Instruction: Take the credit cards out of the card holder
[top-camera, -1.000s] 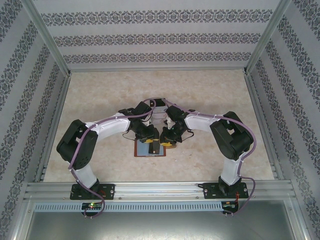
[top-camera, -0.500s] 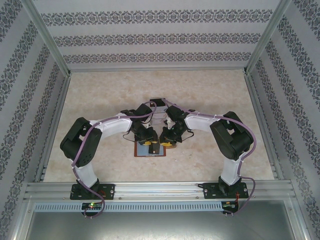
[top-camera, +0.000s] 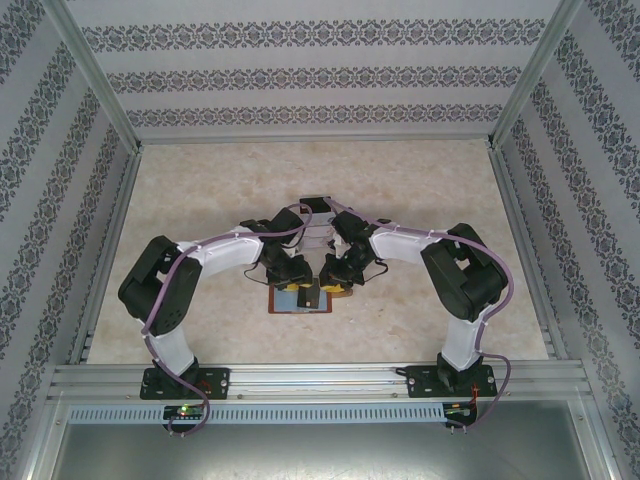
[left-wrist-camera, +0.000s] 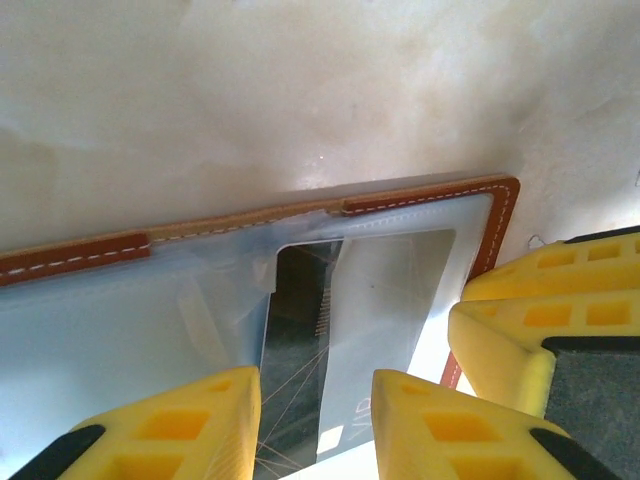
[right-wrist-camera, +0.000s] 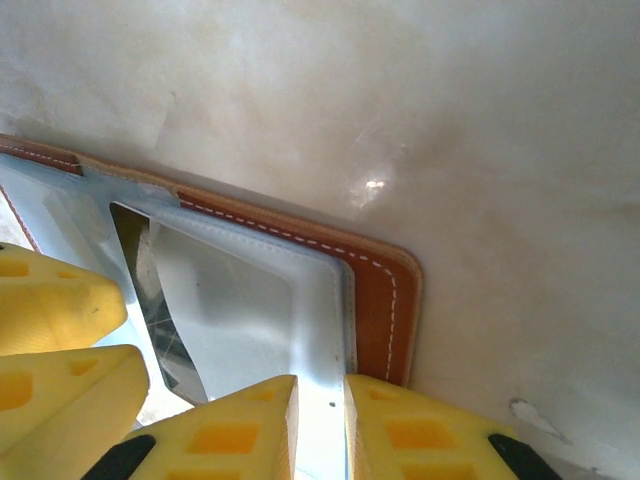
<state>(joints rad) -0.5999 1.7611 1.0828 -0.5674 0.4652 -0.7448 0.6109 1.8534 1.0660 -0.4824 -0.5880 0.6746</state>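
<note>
The brown leather card holder (top-camera: 298, 303) lies open on the table between both arms, its stitched edge (left-wrist-camera: 420, 200) and corner (right-wrist-camera: 385, 300) showing. A dark and pale credit card (left-wrist-camera: 350, 300) sits in a grey-blue pocket, its near end lying between the fingers of my left gripper (left-wrist-camera: 315, 385), which stand apart on either side of it. My right gripper (right-wrist-camera: 320, 385) is part open over the pocket's pale border at the holder's right edge. From above, the left gripper (top-camera: 308, 292) and right gripper (top-camera: 335, 285) meet over the holder. Most of the dark card (right-wrist-camera: 140, 265) shows.
A small box (top-camera: 316, 205) stands just behind the two wrists. The right gripper's yellow fingers (left-wrist-camera: 530, 310) crowd the holder's right side, and the left gripper's fingers (right-wrist-camera: 50, 330) crowd its left. Bare marbled table (top-camera: 450, 200) surrounds the holder, with patterned walls around.
The left arm's elbow has shifted slightly to the right and its gripper has crept a little over the holder. The right arm and the holder have stayed in place.
</note>
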